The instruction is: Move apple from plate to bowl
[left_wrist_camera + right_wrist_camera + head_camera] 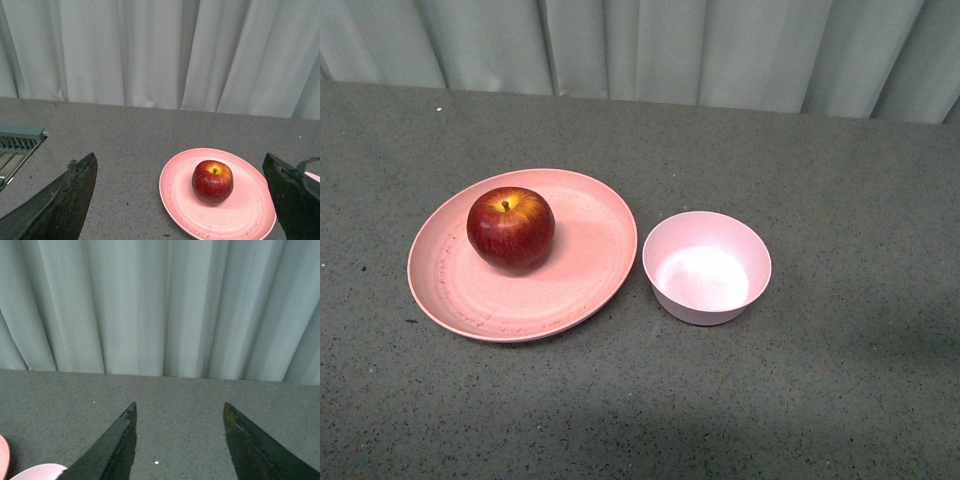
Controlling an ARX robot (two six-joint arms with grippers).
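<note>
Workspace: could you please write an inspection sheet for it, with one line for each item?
Surface: dark grey speckled table, flat.
Job's things: apple upright on the plate, off its centre; bowl empty, close beside the plate.
Clutter: grey slatted object, seen only in the left wrist view, kind unclear.
Pincers: left pincer open, empty, facing the apple; right pincer partly open, closing, empty.
Cables: nothing seen.
Surroundings: pale curtain behind the table.

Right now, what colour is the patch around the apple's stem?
Yellow-orange, set against the dark-red skin of the apple; it shows best in the overhead view.
</note>
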